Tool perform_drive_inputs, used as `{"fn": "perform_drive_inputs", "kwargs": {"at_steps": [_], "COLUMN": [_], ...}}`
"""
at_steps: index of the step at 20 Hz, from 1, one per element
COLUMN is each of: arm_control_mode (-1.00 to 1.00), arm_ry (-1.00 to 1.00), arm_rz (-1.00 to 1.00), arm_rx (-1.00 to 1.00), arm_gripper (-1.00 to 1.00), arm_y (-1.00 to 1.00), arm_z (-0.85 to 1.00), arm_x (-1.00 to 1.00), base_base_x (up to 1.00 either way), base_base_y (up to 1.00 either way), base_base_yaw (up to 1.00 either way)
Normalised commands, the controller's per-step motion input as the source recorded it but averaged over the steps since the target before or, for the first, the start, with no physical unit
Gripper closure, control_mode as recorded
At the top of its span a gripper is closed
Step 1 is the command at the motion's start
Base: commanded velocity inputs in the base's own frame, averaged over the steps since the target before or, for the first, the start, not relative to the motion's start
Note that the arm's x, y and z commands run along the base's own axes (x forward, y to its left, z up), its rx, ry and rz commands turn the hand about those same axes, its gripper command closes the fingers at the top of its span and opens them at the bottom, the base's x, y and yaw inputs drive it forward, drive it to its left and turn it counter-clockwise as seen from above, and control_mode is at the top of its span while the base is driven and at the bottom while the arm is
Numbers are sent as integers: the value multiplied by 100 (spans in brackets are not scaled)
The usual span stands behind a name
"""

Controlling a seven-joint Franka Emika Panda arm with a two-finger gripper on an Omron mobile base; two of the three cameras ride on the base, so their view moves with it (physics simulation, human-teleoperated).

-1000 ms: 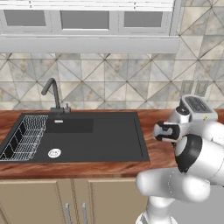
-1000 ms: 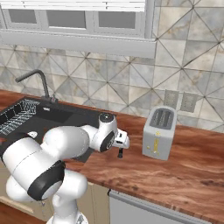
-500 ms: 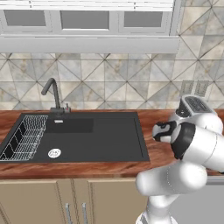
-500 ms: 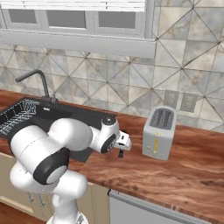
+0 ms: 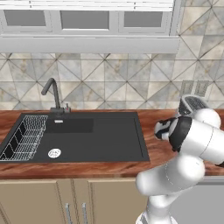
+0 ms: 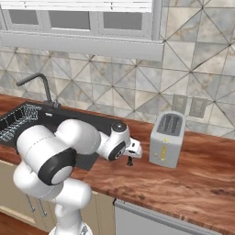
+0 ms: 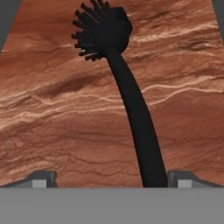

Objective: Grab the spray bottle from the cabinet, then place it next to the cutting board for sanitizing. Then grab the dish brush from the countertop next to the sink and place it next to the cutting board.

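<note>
The pincer (image 6: pixel 130 160) hangs low over the bench (image 6: pixel 193 179), its jaws spread wide apart and closed on nothing. Bare reddish-brown wood lies open all around it; the sink (image 6: pixel 50 121) edge sits near on one side, the toaster (image 6: pixel 167 139) just beside it on the other. Directly beneath, between the fingertips (image 7: pixel 43 179), lies the dish brush (image 7: pixel 127 94): all black, slim curved handle, round bristly head pointing away.

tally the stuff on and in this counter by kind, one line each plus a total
dish brush: 1
toaster: 1
sink: 1
faucet: 1
wire rack: 1
Total: 5
</note>
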Motion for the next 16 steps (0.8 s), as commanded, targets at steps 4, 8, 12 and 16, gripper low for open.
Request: {"fn": "perform_drive_inputs", "kwargs": {"at_steps": [4, 8, 12, 16], "arm_control_mode": [-100, -100, -100, -100], "arm_ry": [0, 0, 0, 0], "arm_rz": [0, 0, 0, 3], "arm_rx": [0, 0, -4, -4], "arm_gripper": [-100, -100, -100, 100], "arm_y": [-14, -16, -1, 10], "arm_z": [-15, -17, -60, -91], "arm_x": [0, 0, 8, 22], "base_base_x": [0, 0, 0, 0], "base_base_y": [0, 0, 0, 0], "base_base_yaw": [0, 0, 0, 0]}}
